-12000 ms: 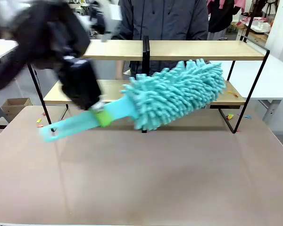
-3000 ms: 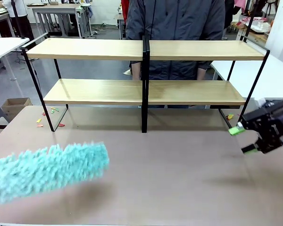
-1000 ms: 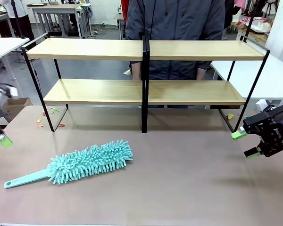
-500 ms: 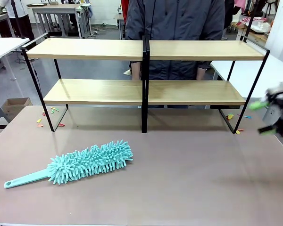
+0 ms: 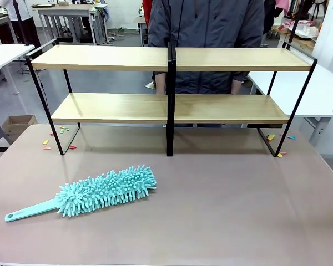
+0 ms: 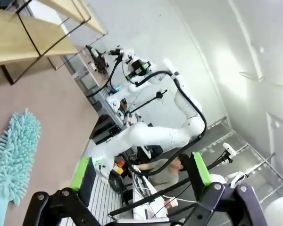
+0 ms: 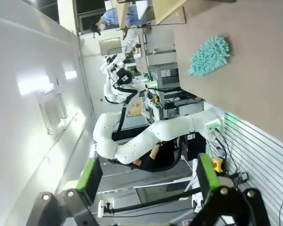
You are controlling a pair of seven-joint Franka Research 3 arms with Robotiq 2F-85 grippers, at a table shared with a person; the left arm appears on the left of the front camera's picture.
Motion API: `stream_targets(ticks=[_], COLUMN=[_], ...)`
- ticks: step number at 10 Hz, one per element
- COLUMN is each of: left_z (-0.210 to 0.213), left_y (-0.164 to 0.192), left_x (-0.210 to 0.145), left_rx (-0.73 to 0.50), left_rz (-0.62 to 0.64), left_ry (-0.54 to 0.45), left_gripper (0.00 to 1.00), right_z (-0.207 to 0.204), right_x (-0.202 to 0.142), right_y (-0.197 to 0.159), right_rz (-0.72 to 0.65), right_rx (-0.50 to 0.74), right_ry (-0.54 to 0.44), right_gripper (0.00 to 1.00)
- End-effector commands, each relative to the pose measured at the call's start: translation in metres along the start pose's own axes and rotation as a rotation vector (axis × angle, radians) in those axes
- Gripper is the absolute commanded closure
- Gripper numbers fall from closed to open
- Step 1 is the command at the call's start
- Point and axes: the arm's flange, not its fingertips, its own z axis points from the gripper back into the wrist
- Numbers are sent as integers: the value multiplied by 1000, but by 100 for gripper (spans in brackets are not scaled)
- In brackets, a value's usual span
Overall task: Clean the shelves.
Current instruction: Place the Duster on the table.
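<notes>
Shelves [image 5: 172, 108] span the upper half of the front view, bare; the duster [image 5: 97, 193] lies flat lower left on the table [image 5: 222, 210], apparently set down as finished. Left wrist view: left pincer [image 6: 140, 173] gapes wide, empty. Right wrist view: right pincer [image 7: 145, 178] likewise open, holding nothing.
</notes>
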Motion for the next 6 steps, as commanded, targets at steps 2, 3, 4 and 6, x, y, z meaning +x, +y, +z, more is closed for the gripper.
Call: stream_targets(ticks=[2,3,4,6], left_z=[-6,-6,-6,-6], left_y=[-2,-2,-2,-2], left_x=[-1,-1,-1,-1], left_rx=[43,43,43,43], left_rz=[-10,-10,-10,-10], left_ry=[69,69,69,69], left_gripper=[0,0,0,0], right_z=[-4,-4,-4,-4], right_x=[0,0,0,0], right_y=[-3,-3,-3,-3], right_rz=[-8,-8,-8,-8], right_rx=[-46,-46,-46,-46], right_ry=[18,18,18,18], right_gripper=[0,0,0,0])
